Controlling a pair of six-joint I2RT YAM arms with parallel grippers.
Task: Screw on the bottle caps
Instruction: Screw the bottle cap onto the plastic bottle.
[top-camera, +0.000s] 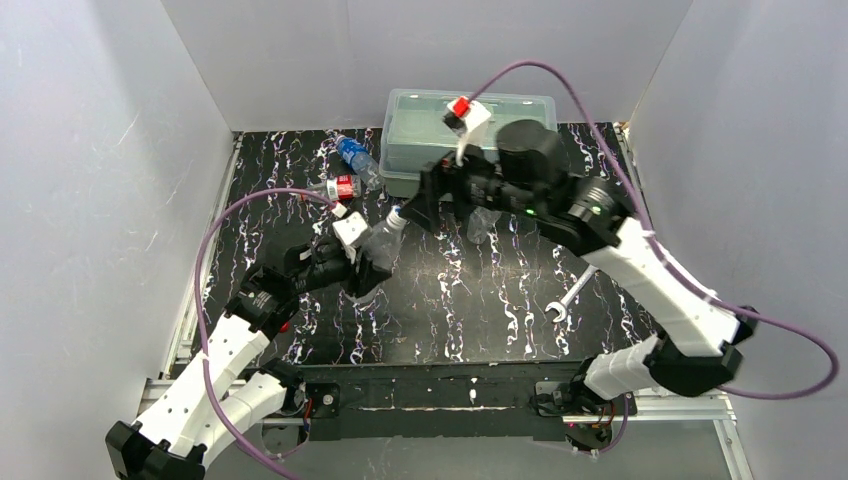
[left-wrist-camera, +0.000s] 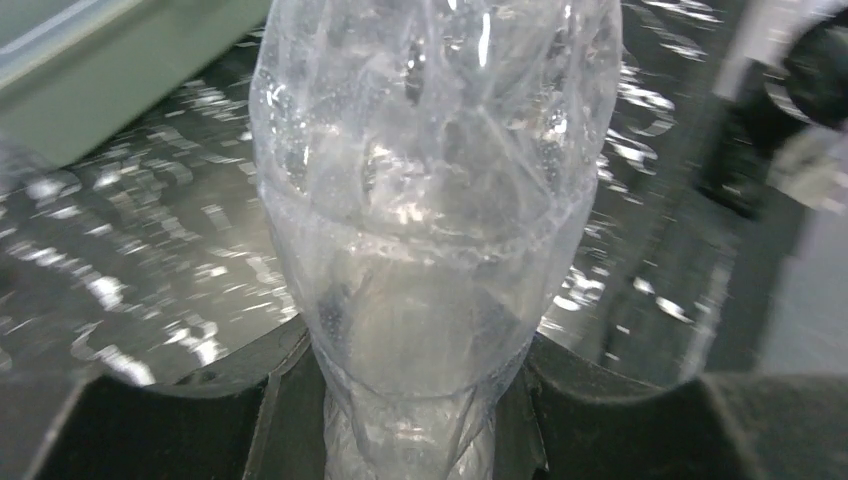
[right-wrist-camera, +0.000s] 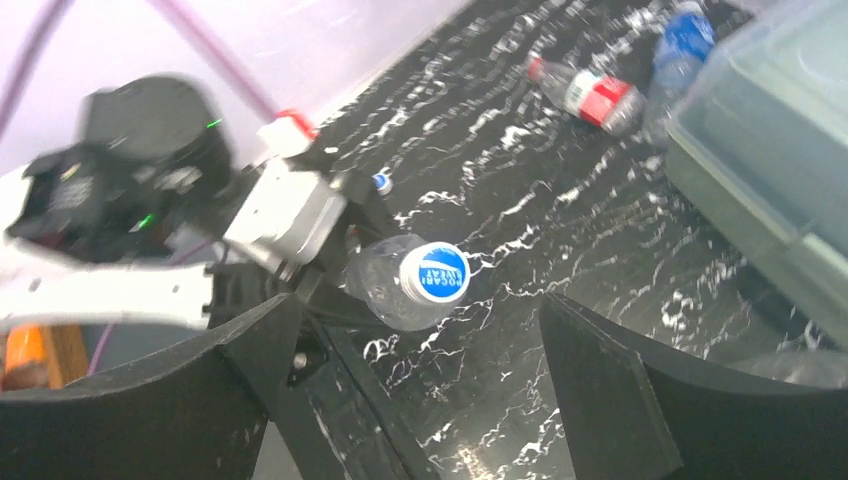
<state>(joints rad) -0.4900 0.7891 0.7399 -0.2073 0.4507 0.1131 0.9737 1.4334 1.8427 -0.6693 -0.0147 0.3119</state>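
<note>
the left claw (left-wrist-camera: 410, 425) is clamped around the crumpled body of a clear bottle (left-wrist-camera: 430, 170), which stands roughly upright between its dark fingers (left-wrist-camera: 200, 420). below lies the black, white-veined counter (left-wrist-camera: 120, 270). ahead-left of the claw is a greenish box edge (left-wrist-camera: 100, 60); ahead-right, a blurred dark shape (left-wrist-camera: 760, 150).

Both arms are the same build. The left arm (top-camera: 215, 360) and right arm (top-camera: 660, 285) have white links just off the rail (top-camera: 690, 404), the left one's dotted with small dark holes, then black joints farther from it. Each trails a purple cable (top-camera: 800, 350). Farthest from the rail sits a white mount (top-camera: 475, 120) with a red knob (top-camera: 459, 106). There's a tiny green LED (top-camera: 528, 211) too, and the right gripper (right-wrist-camera: 418, 320) has chunky black fingers (right-wrist-camera: 620, 400).
</note>
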